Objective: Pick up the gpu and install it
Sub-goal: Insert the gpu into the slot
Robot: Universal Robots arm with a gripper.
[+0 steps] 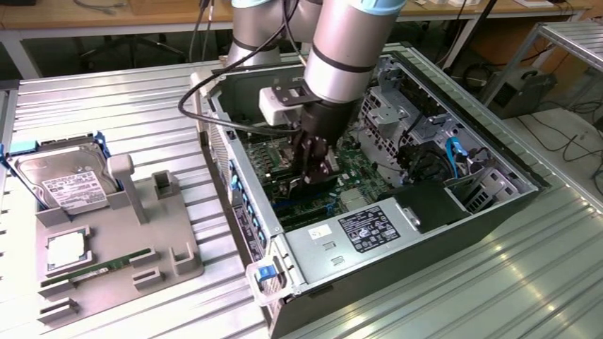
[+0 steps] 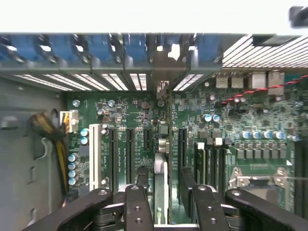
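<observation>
- Fingers point(image 2: 139, 202) of the gripper point(image 2: 161, 204) are open around the gpu point(image 2: 161, 178), edge-on inside the computer case point(image 1: 311, 247).
- Green motherboard point(image 2: 144, 120) and its black slots point(image 2: 129, 149) lie just beyond the card.
- Likely light, stiff and fragile; best gripped by its flat faces, away from the contacts.
- On the bench point(image 1: 123, 92), a hard drive point(image 1: 66, 180) rests at the exterior view's left.

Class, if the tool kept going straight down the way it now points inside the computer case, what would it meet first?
Most likely the green motherboard, among its black expansion slots. The tool's open fingers straddle an edge-on card, apparently the gpu; depth is unclear.
</observation>
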